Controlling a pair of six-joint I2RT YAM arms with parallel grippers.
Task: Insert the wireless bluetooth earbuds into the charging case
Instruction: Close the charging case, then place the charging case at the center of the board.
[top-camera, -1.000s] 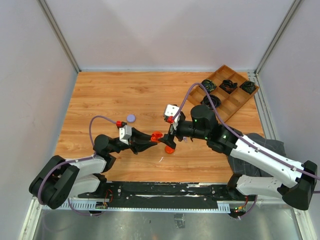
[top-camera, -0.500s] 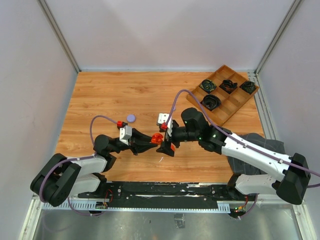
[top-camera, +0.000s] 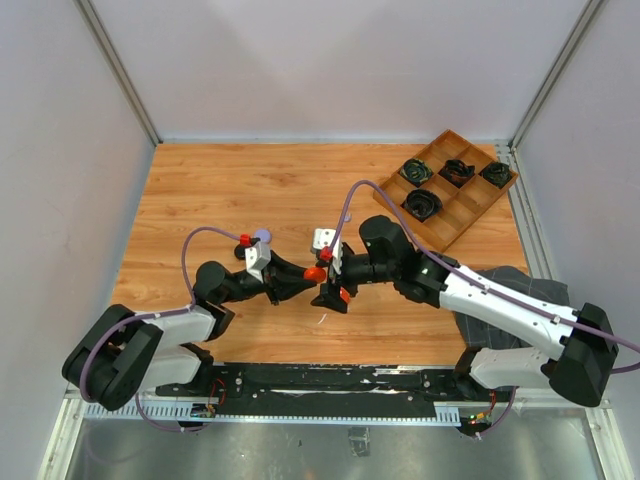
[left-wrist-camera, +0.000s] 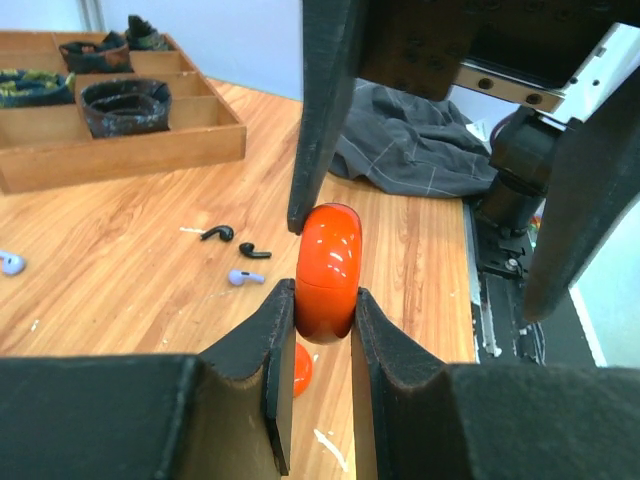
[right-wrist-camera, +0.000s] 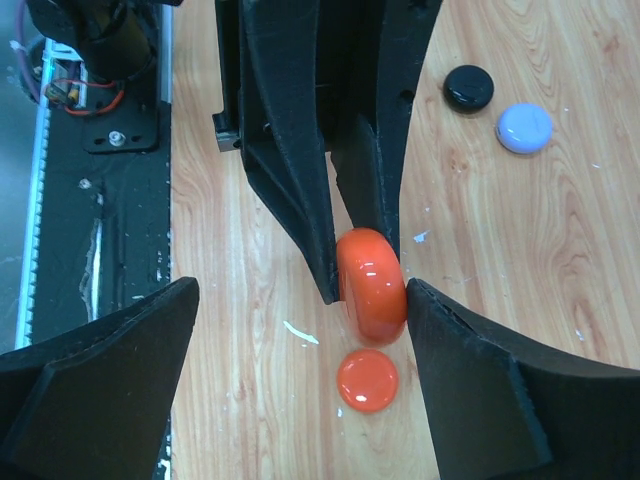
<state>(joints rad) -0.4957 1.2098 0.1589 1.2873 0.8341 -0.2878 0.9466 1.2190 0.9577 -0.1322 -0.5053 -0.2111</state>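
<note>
An orange round charging case (left-wrist-camera: 328, 270) hangs closed and on edge above the table, with my left gripper (left-wrist-camera: 322, 300) shut on its lower half. My right gripper (right-wrist-camera: 302, 290) is open, its fingers straddling the case (right-wrist-camera: 372, 283), and its right fingertip lies against the case's side. In the top view both grippers meet at the case (top-camera: 314, 272) in the middle of the table. Two black earbuds (left-wrist-camera: 217, 233) (left-wrist-camera: 254, 250) and a lilac earbud (left-wrist-camera: 245, 277) lie loose on the wood beyond the case.
An orange disc (right-wrist-camera: 368, 380) lies on the table under the case. Farther off lie a black disc (right-wrist-camera: 468, 87) and a lilac disc (right-wrist-camera: 524, 128). A wooden tray (top-camera: 470, 205) holding coiled cables stands at the back right. A grey cloth (top-camera: 520, 290) lies under the right arm.
My right gripper has moved down, and its open fingers now flank the case. My left gripper has kept its hold and shifted only slightly.
</note>
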